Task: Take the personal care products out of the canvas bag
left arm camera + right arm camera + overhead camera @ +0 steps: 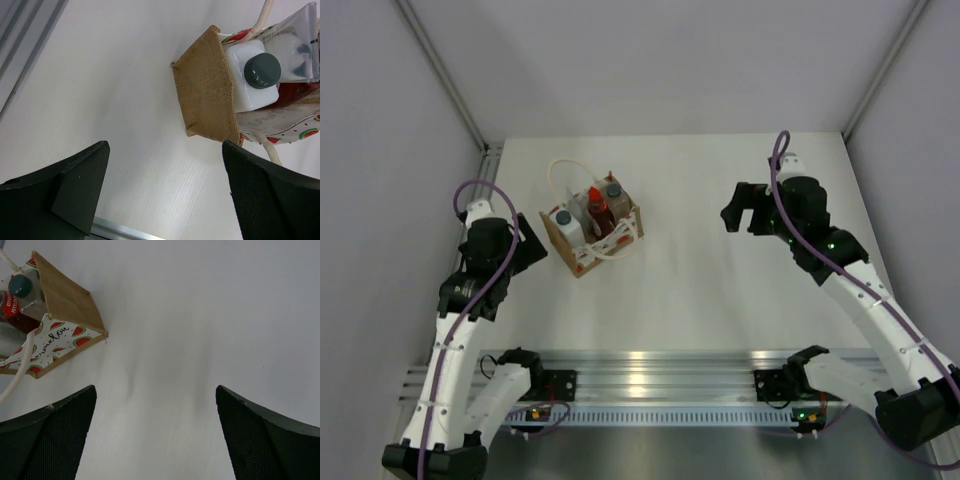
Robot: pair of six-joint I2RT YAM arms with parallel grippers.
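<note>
canvas bag (64, 302) upper left, end effector (155, 390) spread wide

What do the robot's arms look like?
The left arm and right arm have white tube-like links with chunky black joints. A thin purple cable loops along each. The left gripper and right gripper have broad black fingers with a fine mesh texture. Tiny green lights glow on the right arm.

The canvas bag (207, 85) is being shown with tan-brown ends and white sides printed with red-and-green watermelon slices and black script. Inside the bag, a white bottle (242, 90) with a dark grey cap and a red bottle (598, 210) are being seen.
</note>
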